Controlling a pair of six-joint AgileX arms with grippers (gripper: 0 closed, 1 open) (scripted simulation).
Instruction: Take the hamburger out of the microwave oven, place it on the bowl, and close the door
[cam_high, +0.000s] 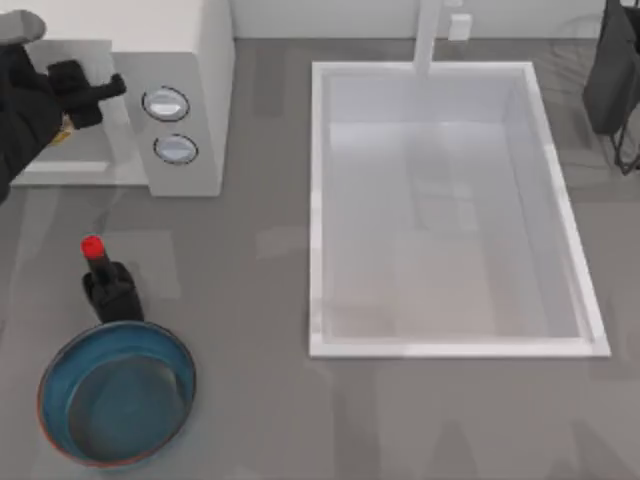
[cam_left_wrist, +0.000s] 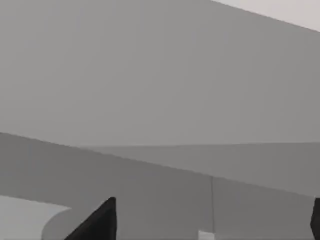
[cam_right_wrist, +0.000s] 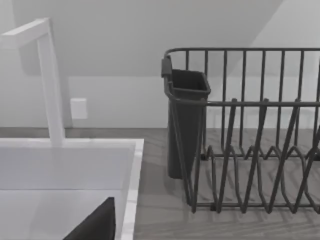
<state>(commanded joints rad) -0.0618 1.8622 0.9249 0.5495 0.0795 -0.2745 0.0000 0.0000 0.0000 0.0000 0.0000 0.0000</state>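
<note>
Top view placed the left gripper (cam_high: 92, 98), fingers spread, at the microwave oven (cam_high: 190, 60) mouth above the hamburger (cam_high: 63, 128) inside; closing off-centre could shove it deeper; right arm (cam_high: 612, 70) parked well right of the oven.

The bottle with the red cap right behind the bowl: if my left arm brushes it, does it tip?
Probably yes. The bottle stands upright, narrow-necked and tall for its base, so a sideways nudge could topple it. Being round, it may then roll against the bowl beside it.
</note>
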